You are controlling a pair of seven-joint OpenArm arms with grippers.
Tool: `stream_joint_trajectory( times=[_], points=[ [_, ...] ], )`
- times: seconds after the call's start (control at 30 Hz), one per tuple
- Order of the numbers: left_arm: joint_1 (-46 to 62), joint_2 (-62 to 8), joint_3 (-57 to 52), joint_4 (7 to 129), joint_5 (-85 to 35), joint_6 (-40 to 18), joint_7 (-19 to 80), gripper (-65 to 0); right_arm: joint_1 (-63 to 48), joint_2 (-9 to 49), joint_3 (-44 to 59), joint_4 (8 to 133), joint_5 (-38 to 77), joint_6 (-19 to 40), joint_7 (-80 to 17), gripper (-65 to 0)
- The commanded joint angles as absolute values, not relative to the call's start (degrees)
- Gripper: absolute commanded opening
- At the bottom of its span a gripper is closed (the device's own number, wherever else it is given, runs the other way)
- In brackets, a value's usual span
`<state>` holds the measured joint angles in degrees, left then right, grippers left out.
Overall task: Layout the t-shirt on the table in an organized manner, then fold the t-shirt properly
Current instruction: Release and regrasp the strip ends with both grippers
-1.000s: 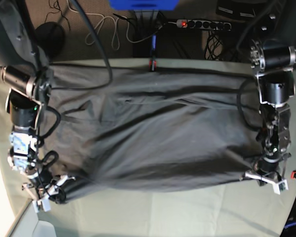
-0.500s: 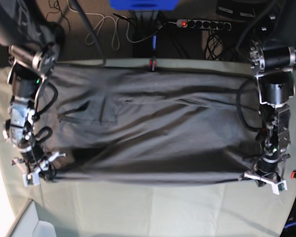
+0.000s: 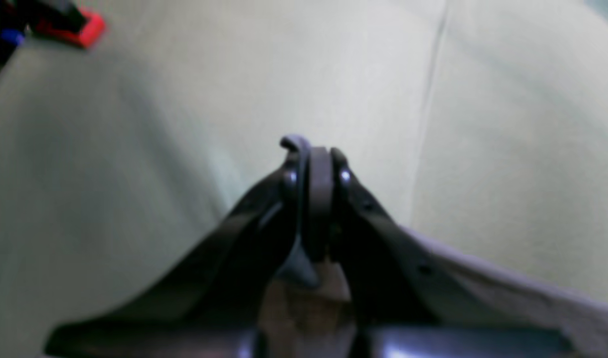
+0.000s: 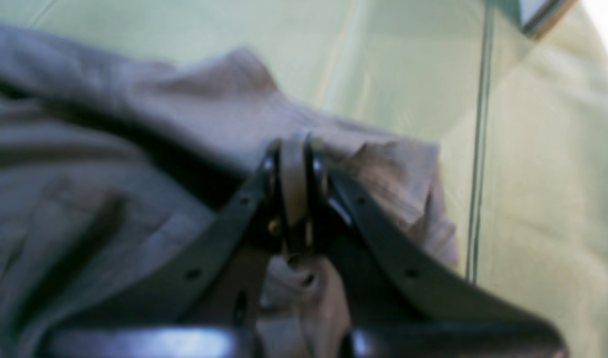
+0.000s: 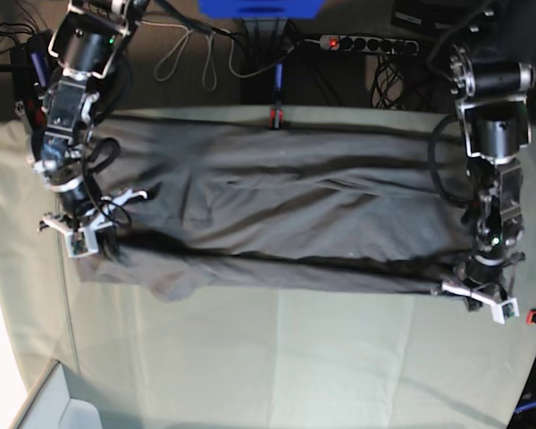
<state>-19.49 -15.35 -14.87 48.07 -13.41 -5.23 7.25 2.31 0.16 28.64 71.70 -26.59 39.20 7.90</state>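
Two sets of fingers each pinch a fold of the t-shirt (image 5: 277, 214). The left fingers (image 3: 311, 171) are pressed shut on a dark band of cloth that stands up between the pads, and the right fingers (image 4: 294, 169) are likewise clamped on a grey hem. From the right fingers the fabric spreads away in loose, rumpled ridges; from the left fingers only a narrow strip trails off to one side, with bare desk (image 3: 507, 124) beyond the tips.

Seen from the base view, the garment hangs stretched between the two grips as a long band, its far edge lying flat on the desk and its near edge drawn taut from the left fingers (image 5: 479, 298) to the right fingers (image 5: 82, 225).

My judgement of the risks: each hold looks thin, so a harder pull apart could slip the hem out of one pinch and let that side collapse. Uneven travel of the two arms would likely skew the cloth and set a diagonal crease. A drooping flap below the right fingers could tuck under as the shirt is laid.

No container appears in any view; a red clamp (image 3: 67, 27) sits well beyond the left fingertips.
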Motion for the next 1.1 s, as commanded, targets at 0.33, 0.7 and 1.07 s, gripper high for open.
stream_joint_trajectory(
  times=[0.33, 0.7, 1.07],
  points=[
    [-8.48, -15.34, -19.91, 57.19, -13.49, -5.23, 6.11, -65.0, -5.32, 1.71, 29.67, 76.0, -14.46, 40.0, 9.63, -65.0],
    [-2.77, -13.49, -26.86, 60.62, -13.49, -5.23, 6.2, -65.0, -10.86, 3.74, 30.55, 75.91, -9.8, 40.0, 9.71, -65.0],
    [2.42, -11.21, -26.77, 61.14, -13.49, -5.23, 6.46, -64.9, -13.85, 4.0, 30.64, 75.91, -9.71, 40.0, 9.8, -65.0]
  ],
)
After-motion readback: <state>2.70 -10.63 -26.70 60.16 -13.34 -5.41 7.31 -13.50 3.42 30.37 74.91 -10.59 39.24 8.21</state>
